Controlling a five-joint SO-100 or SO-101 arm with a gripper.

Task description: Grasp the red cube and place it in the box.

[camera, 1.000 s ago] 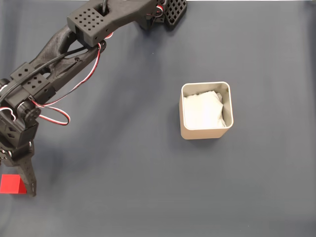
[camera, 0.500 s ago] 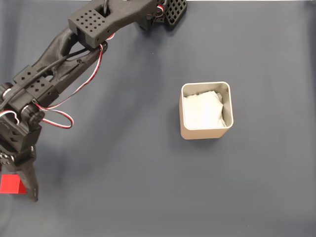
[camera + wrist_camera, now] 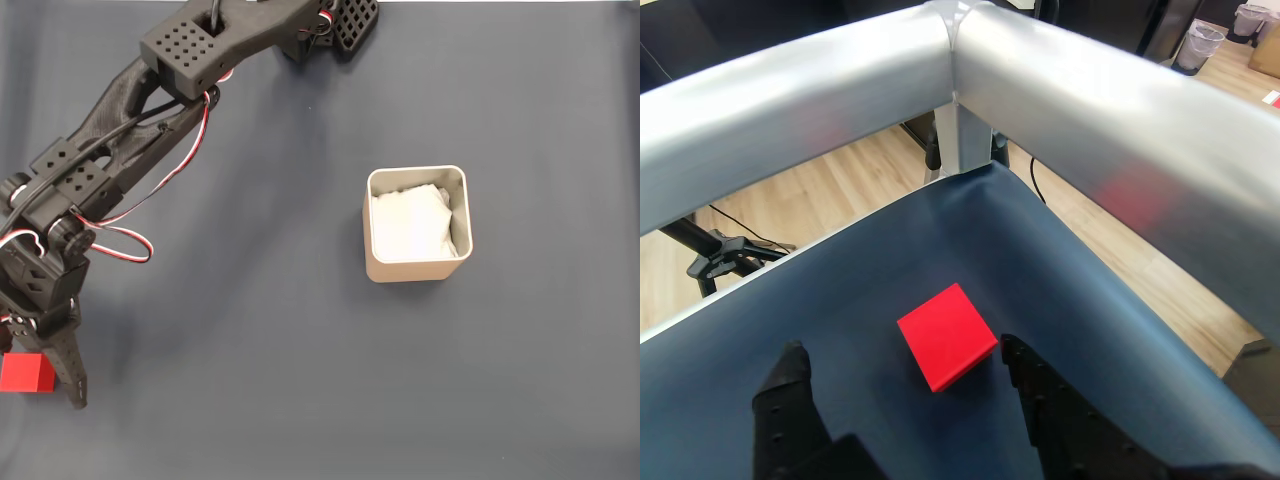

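Tool (image 3: 902, 362) jaws spread, red cube (image 3: 946, 334) between.

The black arm (image 3: 120, 120) stretches down the fixed view's left side, its gripper (image 3: 902, 360) lowered with both fingers (image 3: 1035, 385) spread apart.

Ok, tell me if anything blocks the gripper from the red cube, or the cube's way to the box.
Nothing visible does. In the wrist view the red cube lies between the open gripper fingers. In the fixed view, bare dark mat separates cube and box.
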